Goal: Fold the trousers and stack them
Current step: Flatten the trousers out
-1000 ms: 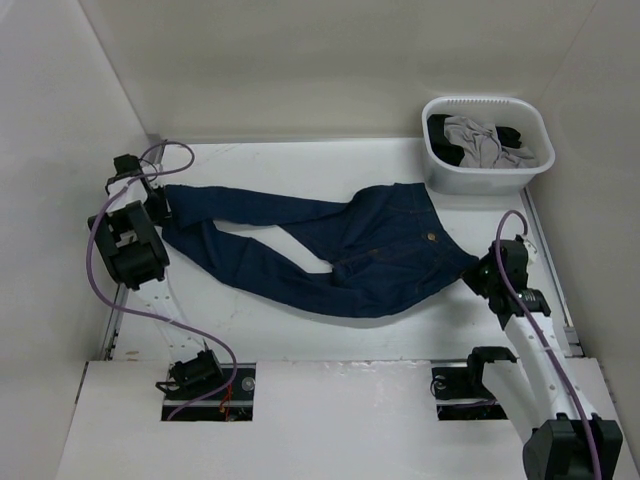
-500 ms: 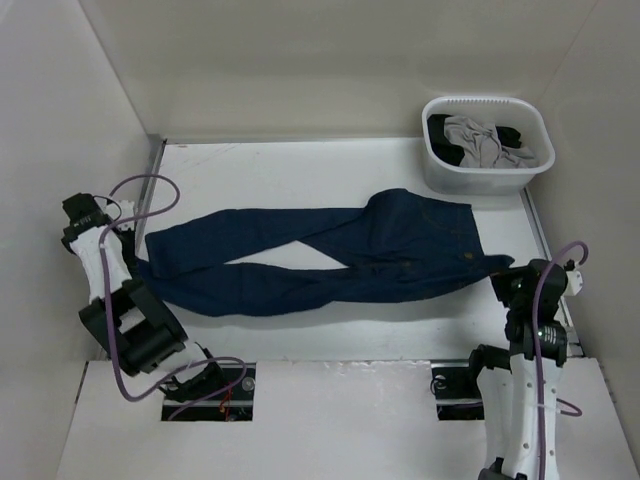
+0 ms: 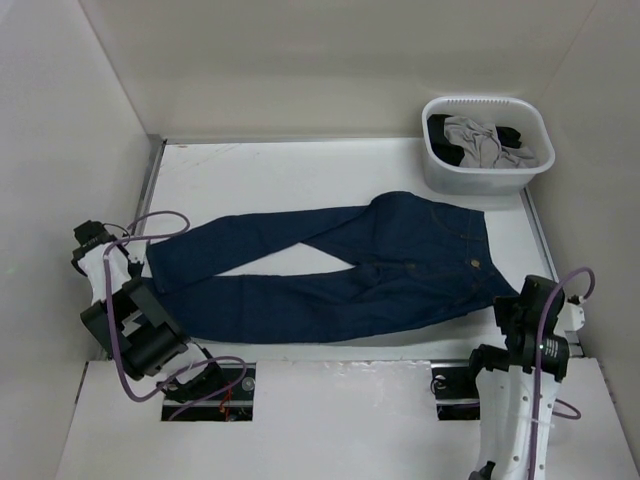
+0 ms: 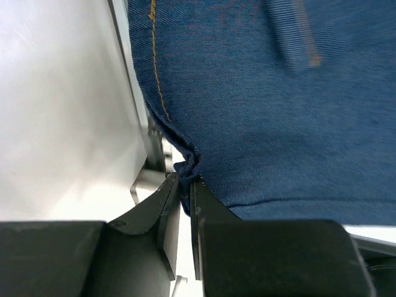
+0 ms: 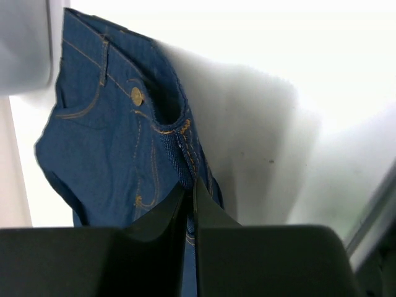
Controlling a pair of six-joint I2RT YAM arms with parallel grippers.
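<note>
Left hand (image 4: pixel 184 181) pinching trousers (image 3: pixel 330 272) hem, white table (image 3: pixel 280 175), white walls (image 3: pixel 300 70)

The trousers (image 3: pixel 400 260) now lie straighter, pulled nearer.

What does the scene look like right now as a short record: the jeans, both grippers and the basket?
trousers: dark blue jeans, spread flat on the table, legs to the left, waist to the right
left gripper: shut on a leg hem
right gripper: closed on the waistband
basket: white, far right corner, holds grey and black garments
</note>
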